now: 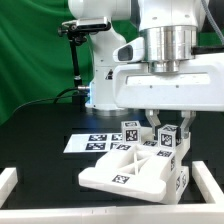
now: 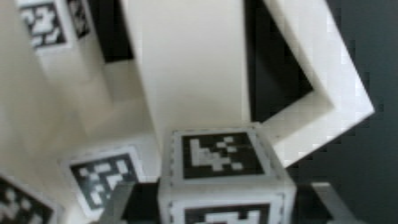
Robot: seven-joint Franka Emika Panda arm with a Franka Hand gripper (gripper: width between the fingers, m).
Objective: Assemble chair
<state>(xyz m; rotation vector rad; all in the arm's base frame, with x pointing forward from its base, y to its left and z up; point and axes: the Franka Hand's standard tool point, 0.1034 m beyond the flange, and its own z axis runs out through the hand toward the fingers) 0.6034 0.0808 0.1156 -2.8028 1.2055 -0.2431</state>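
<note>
The robot arm fills the exterior view's right, hiding much of the green curtain. Below it the chair (partly joined, its far side masked) lies near the front rail. The hand straddles a tagged upright post; whether it grips cannot be told.

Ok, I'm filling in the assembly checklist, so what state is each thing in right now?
chair: partly assembled, a white slab structure lying on the black table, tagged blocks standing behind it.
tagged cube: upright, between the pincer's fingers, tag facing the wrist camera.
pincer: lowered over the tagged cube at the exterior view's right, partly closed; a grip cannot be confirmed.
marker board: flat on the table, untouched.
</note>
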